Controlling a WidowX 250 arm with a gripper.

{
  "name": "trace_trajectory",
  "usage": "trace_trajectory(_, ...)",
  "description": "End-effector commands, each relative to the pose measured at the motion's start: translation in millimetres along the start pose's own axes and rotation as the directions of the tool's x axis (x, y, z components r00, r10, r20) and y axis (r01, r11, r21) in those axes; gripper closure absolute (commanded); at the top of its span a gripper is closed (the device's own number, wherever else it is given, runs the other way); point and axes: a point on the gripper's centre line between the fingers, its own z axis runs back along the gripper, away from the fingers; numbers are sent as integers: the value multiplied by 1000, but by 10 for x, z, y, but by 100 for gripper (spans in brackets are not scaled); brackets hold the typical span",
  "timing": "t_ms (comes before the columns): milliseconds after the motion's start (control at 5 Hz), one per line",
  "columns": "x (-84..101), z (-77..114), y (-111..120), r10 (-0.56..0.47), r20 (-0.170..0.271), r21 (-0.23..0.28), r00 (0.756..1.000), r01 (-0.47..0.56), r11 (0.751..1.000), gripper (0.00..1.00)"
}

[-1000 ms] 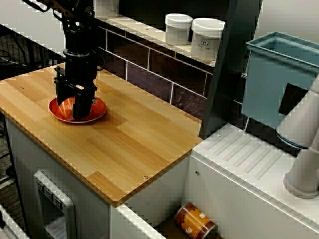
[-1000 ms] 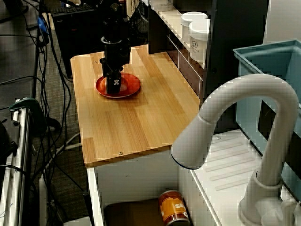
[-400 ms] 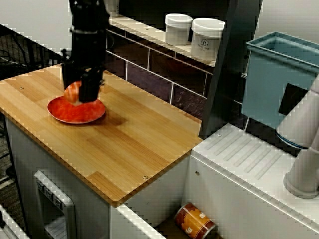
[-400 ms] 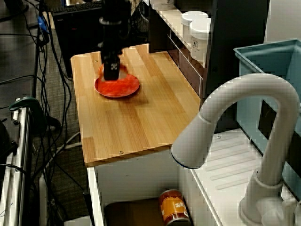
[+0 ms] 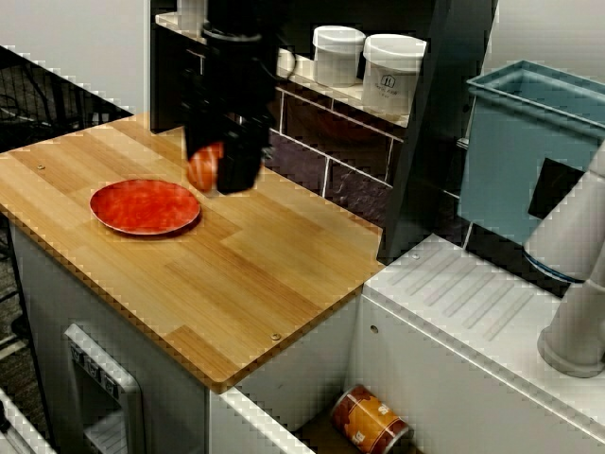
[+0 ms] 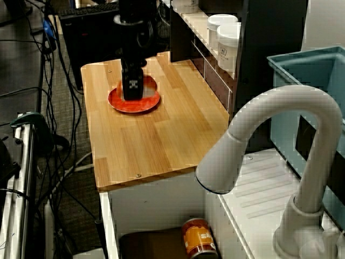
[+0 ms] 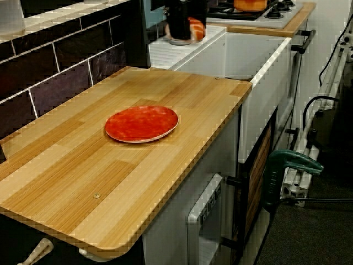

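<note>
Hand (image 5: 220,176) around orange object (image 5: 202,168), perhaps; red plate (image 5: 145,206) near

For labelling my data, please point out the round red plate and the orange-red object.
round red plate (image 5: 145,206): counter side view, its centre.
orange-red object: counter side view, its exposed left part.

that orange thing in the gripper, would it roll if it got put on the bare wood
Probably not: the orange object looks flat underneath, so on the flat wooden counter it would likely not roll. The red plate has a raised rim that might check it if it did. Its skin looks smooth, so it could slip in the gripper.
</note>
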Motion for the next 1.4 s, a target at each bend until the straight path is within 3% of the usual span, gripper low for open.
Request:
trace_trajectory(0,112,-136,-202,-73,40,13,997,73,997,100)
trace_trajectory(200,200,-373,-78,-100,24,19,995,100,995,100)
trace_trajectory(600,53,-580,79,-104,-3,40,995,104,994,100)
trace_trajectory(800,-67,-552,80,-129,-40,9,991,129,992,0)
trace_trajectory(1000,-146,-470,48,-135,-33,9,990,136,991,0)
trace_trajectory(1200,-172,-396,39,-143,-33,-22,989,142,990,0)
